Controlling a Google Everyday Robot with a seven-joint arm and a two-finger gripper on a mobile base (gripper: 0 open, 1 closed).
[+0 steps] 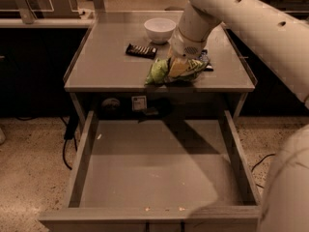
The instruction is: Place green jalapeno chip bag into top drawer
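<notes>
The green jalapeno chip bag [158,72] is crumpled at the front edge of the grey table [106,66], right of centre. My gripper [181,65] comes down from the upper right and is shut on the bag's top; the white wrist hides most of the fingers. The top drawer [83,151] is pulled fully open below the table, directly under and in front of the bag. Its inside holds nothing.
A white bowl [160,29] stands at the back of the table. A dark flat snack bar [141,50] lies left of the bag, and another dark one [207,65] shows at its right. My white arm fills the right side. Cables lie on the floor at left.
</notes>
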